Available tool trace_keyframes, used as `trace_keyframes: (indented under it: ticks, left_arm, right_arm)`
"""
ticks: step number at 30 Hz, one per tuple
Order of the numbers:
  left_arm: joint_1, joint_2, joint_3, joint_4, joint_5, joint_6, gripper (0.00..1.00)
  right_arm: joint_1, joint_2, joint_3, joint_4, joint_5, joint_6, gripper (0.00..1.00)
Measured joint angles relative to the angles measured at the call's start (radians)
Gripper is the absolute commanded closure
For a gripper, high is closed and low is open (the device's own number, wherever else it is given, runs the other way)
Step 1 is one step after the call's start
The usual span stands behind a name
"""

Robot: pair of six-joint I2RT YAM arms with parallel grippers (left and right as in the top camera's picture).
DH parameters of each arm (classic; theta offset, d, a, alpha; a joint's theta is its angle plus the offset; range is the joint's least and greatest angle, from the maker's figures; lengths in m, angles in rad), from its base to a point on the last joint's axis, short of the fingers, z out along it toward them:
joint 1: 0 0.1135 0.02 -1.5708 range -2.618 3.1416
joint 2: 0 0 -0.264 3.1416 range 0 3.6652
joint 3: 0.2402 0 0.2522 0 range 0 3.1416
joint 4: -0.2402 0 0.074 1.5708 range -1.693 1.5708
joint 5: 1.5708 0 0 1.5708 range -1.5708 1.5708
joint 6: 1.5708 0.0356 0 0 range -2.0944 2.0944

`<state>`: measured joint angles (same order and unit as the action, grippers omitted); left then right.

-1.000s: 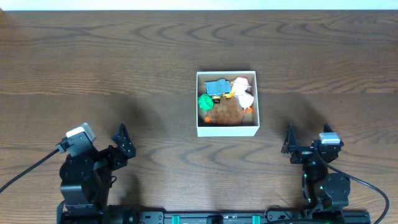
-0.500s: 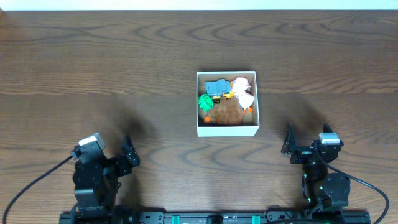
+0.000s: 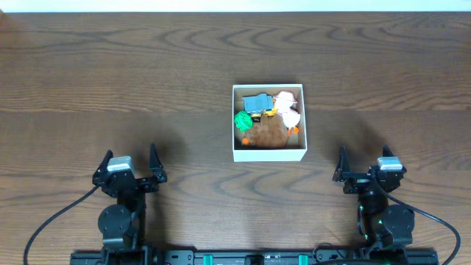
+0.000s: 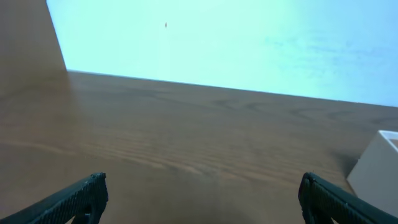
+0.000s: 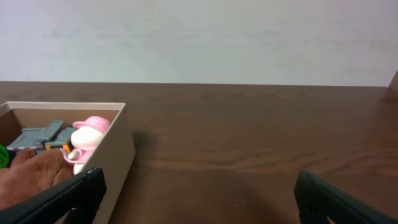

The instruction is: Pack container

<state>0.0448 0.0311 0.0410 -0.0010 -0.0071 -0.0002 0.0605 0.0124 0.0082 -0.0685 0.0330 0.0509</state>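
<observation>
Resting a little right of the middle of the dark wooden surface (image 3: 147,73), the container (image 3: 269,154) is seen from overhead as a square, shallow box with white outer walls and a tan inside. Four toys are packed in it. A blue-grey toy (image 3: 256,102) lies at the far left, and a white figure (image 3: 288,114) with a pink hat is beside it at the far right. A green toy (image 3: 242,119) is pressed against the left wall. What appears to be a brown plush toy (image 3: 266,132) fills the near half, though its shape cannot be made out clearly.

The left tool (image 3: 131,157) is held raised at the near left edge, well apart from the container. Its jaws are spread wide and nothing is held between them. In the left wrist view, only bare surface is seen past the left tool (image 4: 202,193), and one white corner of the container (image 4: 380,168) shows at the right edge.

The right tool (image 3: 366,166) is parked at the near right edge, near the container's front right corner but not touching it. Its jaws are likewise set wide and empty. In the right wrist view, the right tool (image 5: 199,186) faces bare surface, and the container (image 5: 119,155) stands to the left with the white figure (image 5: 87,138) and blue-grey toy (image 5: 45,135) showing above its rim.
</observation>
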Motion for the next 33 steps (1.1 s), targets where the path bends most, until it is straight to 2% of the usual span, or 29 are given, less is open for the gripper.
trace_keyframes:
  ticks: [12, 33]
  left_arm:
    - [0.0, -0.02, -0.025, -0.019, 0.007, 0.076, 0.02]
    - [0.0, -0.01, -0.02, -0.028, 0.008, 0.08, 0.02]
  right_arm:
    - [0.0, 0.0, 0.0, 0.0, 0.0, 0.0, 0.01]
    - [0.0, 0.0, 0.0, 0.0, 0.0, 0.0, 0.01]
